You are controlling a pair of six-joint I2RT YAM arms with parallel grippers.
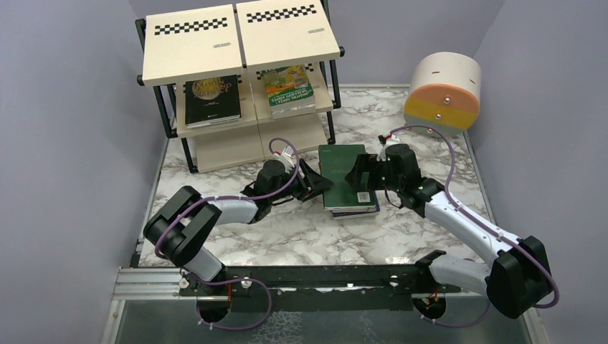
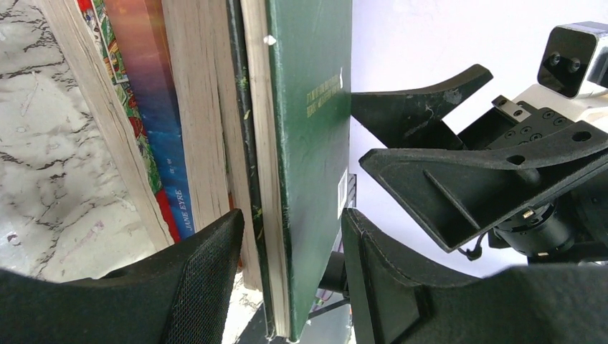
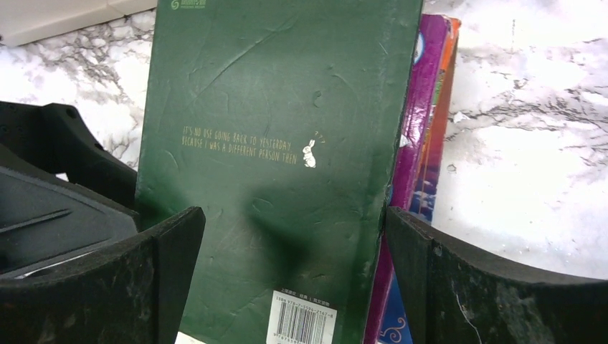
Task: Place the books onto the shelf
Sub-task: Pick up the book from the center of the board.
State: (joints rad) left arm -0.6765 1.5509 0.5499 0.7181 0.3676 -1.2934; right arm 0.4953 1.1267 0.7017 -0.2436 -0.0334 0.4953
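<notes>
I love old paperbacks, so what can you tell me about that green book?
The green book is a dark green paperback: scuffed, creased cover, small gold lettering, a tiny white rabbit, a barcode sticker, yellowed page edges. It lies flat on top of a stack on the marble table. The left end effector is part open around one edge; the open right end effector straddles the opposite side.

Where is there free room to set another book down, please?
Bare: the black-framed shelf's pale top boards and bottom board; the white marble tabletop on the near side of the book stack, and beside the round beige-and-orange drum. Crowded: the centre, where left gripper and right gripper flank the dark green book.
</notes>
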